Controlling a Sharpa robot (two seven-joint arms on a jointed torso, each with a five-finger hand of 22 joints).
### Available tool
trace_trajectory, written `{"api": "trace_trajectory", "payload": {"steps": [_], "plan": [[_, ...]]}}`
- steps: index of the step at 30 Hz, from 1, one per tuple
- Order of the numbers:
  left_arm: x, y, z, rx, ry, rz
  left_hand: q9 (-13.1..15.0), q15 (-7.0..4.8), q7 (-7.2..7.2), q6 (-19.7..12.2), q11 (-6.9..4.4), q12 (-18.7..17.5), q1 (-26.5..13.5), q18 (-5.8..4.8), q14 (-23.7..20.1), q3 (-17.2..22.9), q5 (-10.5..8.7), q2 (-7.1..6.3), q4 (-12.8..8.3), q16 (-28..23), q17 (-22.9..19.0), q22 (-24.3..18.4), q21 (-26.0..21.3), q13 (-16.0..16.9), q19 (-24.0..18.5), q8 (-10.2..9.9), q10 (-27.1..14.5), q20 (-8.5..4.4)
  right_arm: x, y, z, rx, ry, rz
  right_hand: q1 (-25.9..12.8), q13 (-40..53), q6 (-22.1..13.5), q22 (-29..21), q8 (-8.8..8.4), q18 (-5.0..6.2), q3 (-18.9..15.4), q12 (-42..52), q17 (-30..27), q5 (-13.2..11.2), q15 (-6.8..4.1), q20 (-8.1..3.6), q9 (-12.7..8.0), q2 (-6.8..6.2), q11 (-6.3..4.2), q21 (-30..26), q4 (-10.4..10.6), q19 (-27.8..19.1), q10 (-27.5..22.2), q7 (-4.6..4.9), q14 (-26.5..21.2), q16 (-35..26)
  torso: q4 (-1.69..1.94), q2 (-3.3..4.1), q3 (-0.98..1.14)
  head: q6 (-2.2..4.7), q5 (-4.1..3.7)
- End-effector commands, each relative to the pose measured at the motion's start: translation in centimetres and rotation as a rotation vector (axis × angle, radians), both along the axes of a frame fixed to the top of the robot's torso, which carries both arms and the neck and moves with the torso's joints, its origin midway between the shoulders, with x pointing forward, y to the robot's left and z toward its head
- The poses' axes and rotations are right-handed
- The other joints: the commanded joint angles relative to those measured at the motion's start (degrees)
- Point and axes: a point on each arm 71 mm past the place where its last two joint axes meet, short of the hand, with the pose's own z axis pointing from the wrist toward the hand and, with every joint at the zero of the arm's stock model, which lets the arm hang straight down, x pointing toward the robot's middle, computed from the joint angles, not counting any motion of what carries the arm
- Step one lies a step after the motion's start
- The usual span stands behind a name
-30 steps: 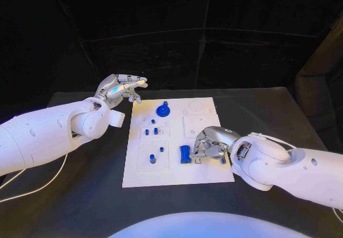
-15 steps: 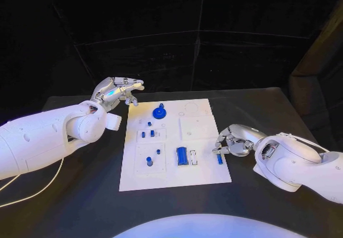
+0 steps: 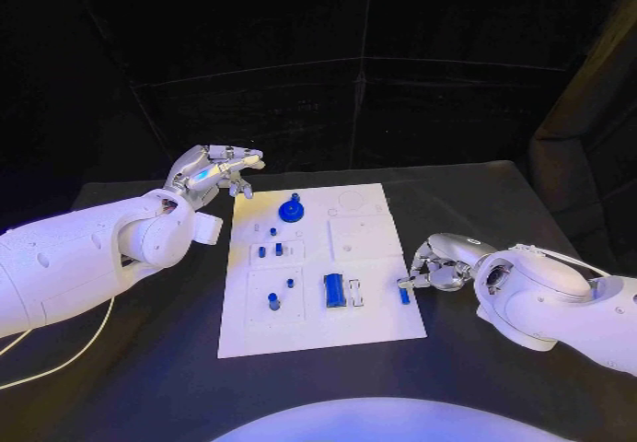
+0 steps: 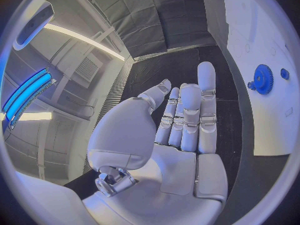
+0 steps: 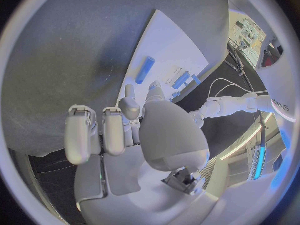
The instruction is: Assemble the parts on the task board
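Small blue peg lying at white task board's right edge, ready for pickup; right hand beside it, fingers curled, empty; left hand far-left, spread, holding nothing.

Board lettering: we could read none on the task board.
Part markings: we found none legible on the blue parts.
Torso lettering: in the right wrist view we saw a few dark letters on the robot's white torso, too small and bent to read.
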Motion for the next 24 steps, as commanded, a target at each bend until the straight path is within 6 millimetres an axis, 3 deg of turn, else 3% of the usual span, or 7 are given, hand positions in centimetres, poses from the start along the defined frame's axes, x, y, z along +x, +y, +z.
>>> {"api": "trace_trajectory", "payload": {"steps": [1, 11, 24], "plan": [[0.0, 0.0, 0.1, -0.007, -0.003, -0.007, -0.06, -0.05, 0.21, -0.03, 0.17, 0.38, -0.32, 0.31, -0.51, -0.20, 0.11, 0.32, 0.07, -0.17, -0.02, -0.06, -0.22, -0.06, -0.31, 0.22, -0.41, 0.17, 0.0, -0.1, -0.3, -0.086, 0.023, 0.014, -0.32, 0.07, 0.36, 6.76, 0.36, -0.81, -0.22, -0.14, -0.04, -0.33, -0.40, -0.06, 0.11, -0.09, -0.53, -0.12, 0.05, -0.03, 0.06, -0.05, 3.00, -0.30, 0.00, 0.09, -0.01, -0.13, 0.09], [0.0, 0.0, 0.0, -0.006, -0.002, -0.005, -0.06, -0.05, 0.21, -0.03, 0.17, 0.38, -0.32, 0.31, -0.51, -0.20, 0.11, 0.32, 0.07, -0.17, -0.02, -0.06, -0.22, -0.06, -0.31, 0.22, -0.41, 0.17, 0.3, 0.9, -0.6, -0.100, 0.027, 0.041, 1.35, 0.15, 0.47, 6.73, 0.53, -0.81, -0.07, -0.18, -0.02, -0.11, -0.62, -0.32, 0.71, -0.41, -0.73, -0.17, -0.74, -0.05, 0.07, -0.23, 3.01, -0.34, 0.13, 0.00, -0.07, -0.38, -0.12], [0.0, 0.1, -0.1, -0.005, 0.001, -0.003, -0.06, -0.05, 0.21, -0.03, 0.17, 0.38, -0.32, 0.31, -0.51, -0.20, 0.11, 0.32, 0.07, -0.17, -0.02, -0.06, -0.22, -0.06, -0.31, 0.22, -0.41, 0.17, 0.5, 2.3, -1.0, -0.146, 0.008, 0.100, 8.18, 0.48, 0.50, 6.87, 0.72, -0.85, 1.60, -0.21, 0.16, 0.95, -0.86, -0.58, 1.99, 0.04, -0.99, -0.15, -5.30, 0.04, 0.16, -0.40, 3.06, -0.33, 0.20, 0.11, -0.14, -0.36, -0.02]]}}
